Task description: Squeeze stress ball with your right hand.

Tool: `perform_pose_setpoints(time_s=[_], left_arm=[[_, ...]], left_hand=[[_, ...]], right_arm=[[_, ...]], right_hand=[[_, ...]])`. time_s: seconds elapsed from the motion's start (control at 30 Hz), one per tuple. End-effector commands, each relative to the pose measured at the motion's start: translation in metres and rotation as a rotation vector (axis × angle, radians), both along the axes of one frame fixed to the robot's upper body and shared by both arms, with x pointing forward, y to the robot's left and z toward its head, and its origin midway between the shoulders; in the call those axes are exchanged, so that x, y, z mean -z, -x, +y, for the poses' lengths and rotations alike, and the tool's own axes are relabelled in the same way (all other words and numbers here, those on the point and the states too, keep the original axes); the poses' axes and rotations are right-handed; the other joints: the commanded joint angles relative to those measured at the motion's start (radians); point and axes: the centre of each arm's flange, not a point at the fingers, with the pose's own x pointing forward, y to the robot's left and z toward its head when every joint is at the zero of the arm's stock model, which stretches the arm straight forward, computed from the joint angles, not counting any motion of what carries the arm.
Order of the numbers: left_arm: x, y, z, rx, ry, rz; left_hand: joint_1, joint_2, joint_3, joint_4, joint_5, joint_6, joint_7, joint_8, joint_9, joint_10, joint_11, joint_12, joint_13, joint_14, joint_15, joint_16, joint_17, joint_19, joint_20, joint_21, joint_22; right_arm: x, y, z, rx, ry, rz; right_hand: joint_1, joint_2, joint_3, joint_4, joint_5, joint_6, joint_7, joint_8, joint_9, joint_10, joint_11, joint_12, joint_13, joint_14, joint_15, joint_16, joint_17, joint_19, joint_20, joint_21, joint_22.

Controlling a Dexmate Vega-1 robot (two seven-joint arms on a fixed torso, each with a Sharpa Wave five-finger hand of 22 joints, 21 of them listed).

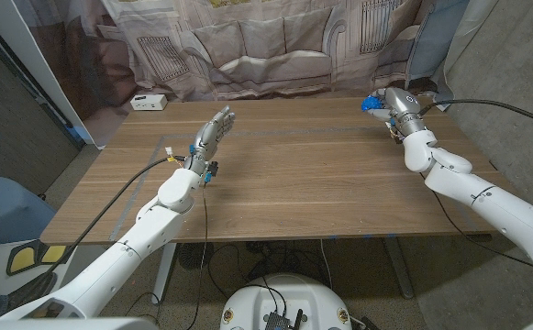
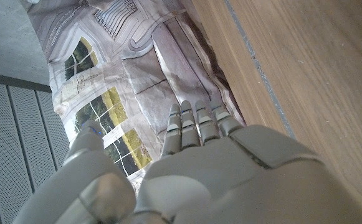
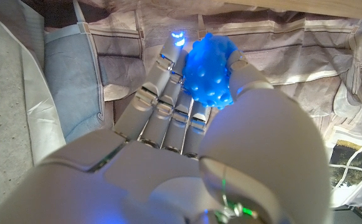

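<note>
The stress ball (image 3: 209,73) is bright blue and knobbly. My right hand (image 3: 187,112) holds it between the thumb and the fingers. In the head view the same blue ball (image 1: 373,104) shows at the far right corner of the table, just past my right hand (image 1: 400,108). My left hand (image 1: 212,136) hovers over the left middle of the table with its fingers straight and close together, holding nothing. The left hand (image 2: 199,162) appears from behind in its wrist view, fingers extended toward the backdrop.
A wooden table (image 1: 294,183) spans the head view. A small white box (image 1: 148,102) sits at its far left corner. A printed cloth backdrop (image 1: 266,46) hangs behind the table. Cables run along both arms.
</note>
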Motion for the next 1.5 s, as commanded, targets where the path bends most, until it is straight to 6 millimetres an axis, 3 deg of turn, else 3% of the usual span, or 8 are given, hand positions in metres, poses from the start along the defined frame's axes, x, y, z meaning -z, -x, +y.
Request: perform_pose_setpoints(time_s=[0.03,0.4,0.53,0.73,0.83,1.17,1.37,1.5], left_arm=[[0.0004,-0.0018,-0.0016,0.003,0.001,0.003],[0.0019,-0.0016,-0.0015,0.000,0.005,0.007],[0.0015,-0.0019,-0.0019,0.000,0.004,0.006],[-0.0007,-0.0029,-0.0030,0.002,0.000,0.005],[-0.0016,-0.0034,-0.0040,0.004,0.001,0.006],[-0.0026,-0.0045,-0.0056,0.005,0.002,0.006],[-0.0012,-0.0039,-0.0062,0.001,0.006,0.008],[-0.0010,-0.0032,-0.0058,-0.001,0.009,0.008]], left_hand=[[0.007,0.008,0.003,0.001,0.000,0.009,0.002,0.000,0.002,0.008,0.001,-0.003,0.000,0.008,0.000,-0.001,0.003,0.003,0.003,-0.005,0.005],[0.007,0.009,0.003,0.001,0.000,0.009,0.002,0.000,0.002,0.008,0.003,-0.003,0.001,0.007,0.000,-0.001,0.003,0.002,0.005,-0.005,0.005],[0.008,0.009,0.003,0.001,0.000,0.010,0.002,0.000,0.002,0.009,0.002,-0.003,0.001,0.007,0.000,-0.001,0.003,0.002,0.003,-0.005,0.005],[0.008,0.009,0.003,0.001,0.000,0.010,0.002,0.000,0.002,0.009,0.002,-0.004,0.001,0.007,0.000,-0.001,0.003,0.002,0.005,-0.005,0.005],[0.008,0.009,0.003,0.001,0.000,0.011,0.002,0.000,0.002,0.009,0.000,-0.004,0.001,0.008,0.000,-0.001,0.003,0.003,0.005,-0.005,0.005],[0.008,0.010,0.003,0.001,0.000,0.012,0.002,0.000,0.002,0.009,0.003,-0.004,0.001,0.008,0.000,-0.001,0.003,0.002,0.005,-0.005,0.005],[0.009,0.010,0.003,0.001,0.000,0.011,0.003,-0.001,0.002,0.008,0.004,-0.005,0.001,0.008,0.000,-0.001,0.003,0.002,0.006,-0.005,0.005],[0.009,0.010,0.003,0.001,0.000,0.012,0.003,-0.001,0.002,0.010,0.003,-0.005,0.001,0.008,0.000,-0.001,0.003,0.002,0.006,-0.005,0.005]], right_arm=[[0.0029,0.0026,-0.0039,-0.031,-0.016,-0.046],[0.0020,0.0026,-0.0022,-0.035,-0.008,-0.051],[0.0007,0.0025,-0.0018,-0.026,-0.001,-0.043],[0.0006,0.0022,-0.0026,-0.017,0.003,-0.033],[-0.0002,0.0017,-0.0032,-0.007,0.018,-0.019],[-0.0003,0.0035,-0.0048,0.003,0.024,-0.016],[0.0002,0.0052,-0.0059,0.005,0.023,-0.020],[-0.0001,0.0060,-0.0072,0.003,0.021,-0.017]], right_hand=[[0.106,0.077,0.011,-0.019,-0.003,0.064,-0.046,0.011,0.005,0.025,-0.013,0.003,0.001,0.056,-0.110,0.013,0.012,0.010,-0.004,0.014,0.007],[0.169,0.097,0.009,-0.021,-0.016,0.087,-0.050,0.011,0.008,0.044,-0.016,-0.006,0.003,0.070,-0.122,0.021,0.030,0.007,-0.012,0.037,0.015],[0.137,0.086,-0.016,0.004,-0.023,0.072,-0.052,0.000,0.009,0.028,-0.017,-0.021,0.004,0.045,-0.106,0.002,0.026,-0.012,-0.005,0.042,0.017],[0.107,0.079,-0.034,0.019,-0.025,0.060,-0.055,-0.011,0.009,0.008,-0.019,-0.039,0.004,0.026,-0.095,-0.020,0.019,-0.034,0.003,0.044,0.015],[0.106,0.077,-0.037,0.015,-0.023,0.033,-0.052,-0.028,0.009,-0.021,-0.014,-0.059,0.006,-0.020,-0.081,-0.052,0.011,-0.071,0.017,0.039,0.011],[0.068,0.055,-0.060,0.022,-0.025,-0.009,-0.044,-0.057,0.007,-0.066,-0.009,-0.089,0.008,-0.076,-0.057,-0.091,0.004,-0.111,0.028,0.034,0.001],[0.044,0.040,-0.072,0.026,-0.023,-0.036,-0.040,-0.076,0.006,-0.092,0.009,-0.103,0.009,-0.110,-0.045,-0.114,0.001,-0.135,0.035,0.027,-0.005],[0.035,0.036,-0.077,0.028,-0.023,-0.044,-0.037,-0.082,0.006,-0.104,0.002,-0.108,0.010,-0.119,-0.043,-0.119,0.001,-0.145,0.036,0.025,-0.006]])
